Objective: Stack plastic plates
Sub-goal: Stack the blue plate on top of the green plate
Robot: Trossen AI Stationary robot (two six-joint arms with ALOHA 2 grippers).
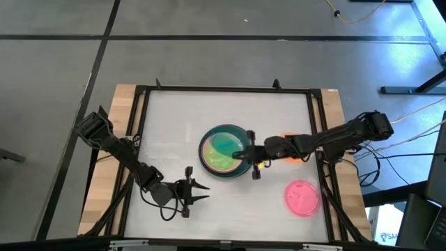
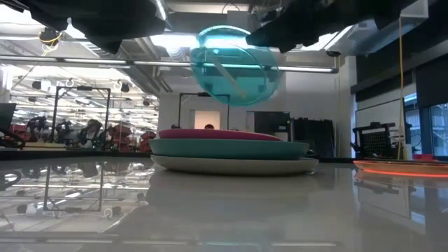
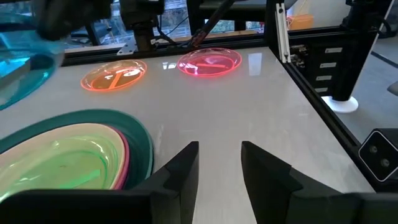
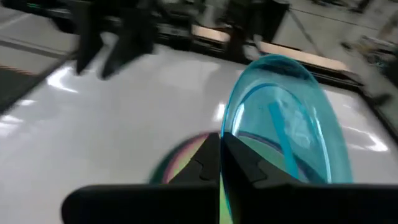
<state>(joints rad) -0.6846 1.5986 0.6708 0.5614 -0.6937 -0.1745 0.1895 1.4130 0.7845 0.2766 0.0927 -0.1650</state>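
Note:
A stack of plates sits mid-table: a large grey one at the bottom, then dark green, magenta and peach, with a small green plate on top. My right gripper is shut on a clear teal plate and holds it over the stack. An orange plate lies flat to the right of the stack, partly under my right arm. A pink plate lies flat near the right front corner. My left gripper waits open, near-left of the stack. No black plate shows. My right gripper pinches the teal plate's rim between its two fingers, on the edge nearest the wrist, coming level from the table's right. The plate is lifted clear above the stack and tilted steeply, its far edge hanging down.
A black frame runs round the white table top. Bare table lies left of and behind the stack. My left arm reaches in from the left edge. Beyond the table is a workshop room.

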